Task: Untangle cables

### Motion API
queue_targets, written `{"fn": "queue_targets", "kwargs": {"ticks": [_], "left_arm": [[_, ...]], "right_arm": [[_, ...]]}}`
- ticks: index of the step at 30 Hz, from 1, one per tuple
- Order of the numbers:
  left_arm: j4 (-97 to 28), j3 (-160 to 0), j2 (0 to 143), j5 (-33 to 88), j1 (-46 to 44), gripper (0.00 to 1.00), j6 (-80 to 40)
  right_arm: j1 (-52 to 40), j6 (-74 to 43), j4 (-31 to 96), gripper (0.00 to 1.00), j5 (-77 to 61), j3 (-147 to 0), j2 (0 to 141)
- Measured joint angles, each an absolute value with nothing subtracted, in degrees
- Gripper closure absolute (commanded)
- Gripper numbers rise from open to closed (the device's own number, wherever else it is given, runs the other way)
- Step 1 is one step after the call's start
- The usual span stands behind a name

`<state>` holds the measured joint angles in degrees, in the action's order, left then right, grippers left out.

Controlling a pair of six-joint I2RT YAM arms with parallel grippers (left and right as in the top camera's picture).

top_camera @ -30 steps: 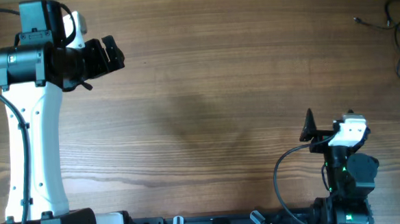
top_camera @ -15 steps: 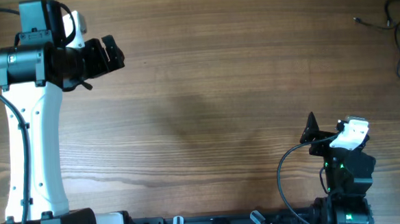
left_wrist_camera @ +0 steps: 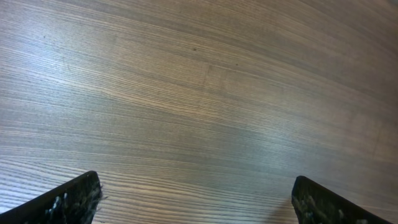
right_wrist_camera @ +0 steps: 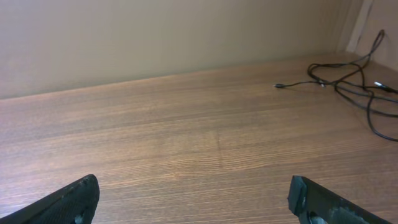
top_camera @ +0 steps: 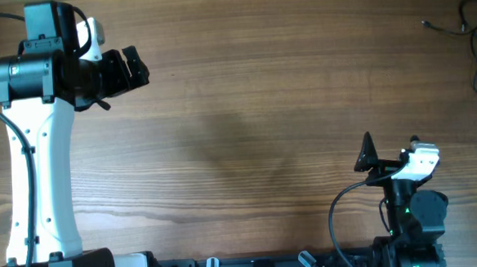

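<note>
Cables [right_wrist_camera: 336,83] lie at the far right corner of the table [top_camera: 262,108], prob. tangled. Left gripper [top_camera: 133,65] is spread wide and empty at far left. Right gripper [top_camera: 390,147] is wide too, well apart from cables.

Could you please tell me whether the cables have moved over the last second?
No. The cables lie at the same spot in the table's far right corner.

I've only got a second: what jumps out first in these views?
The black cables lie in a loose tangle at the far right edge of the table, away from both arms. The left gripper is open at the far left and the right gripper is open near the front right. Both are empty over bare wood.
</note>
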<state>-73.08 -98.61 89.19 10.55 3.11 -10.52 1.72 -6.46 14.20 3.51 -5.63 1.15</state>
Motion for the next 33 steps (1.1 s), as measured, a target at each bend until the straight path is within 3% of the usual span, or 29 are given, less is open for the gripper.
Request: {"fn": "queue_targets", "kwargs": {"ticks": [21, 27, 31, 33], "left_arm": [[-72.9, -98.6, 89.2, 10.0, 3.1, 0.00, -10.5], [-46.1, -90.2, 80.7, 9.4, 1.6, 0.00, -1.4], [-24.6, -68.9, 63.3, 10.0, 0.0, 0.00, 4.6], [-13.3, -50.3, 52.2, 10.0, 0.0, 0.00, 6.9]], "right_arm": [[1.6, -6.5, 14.2, 0.00, 3.5, -5.6, 1.1], [1.6, -6.5, 14.2, 0.00, 3.5, -5.6, 1.0], [1.6, -6.5, 14.2, 0.00, 3.5, -5.6, 0.8], [1.6, -6.5, 14.3, 0.00, 3.5, -5.6, 0.8]]}}
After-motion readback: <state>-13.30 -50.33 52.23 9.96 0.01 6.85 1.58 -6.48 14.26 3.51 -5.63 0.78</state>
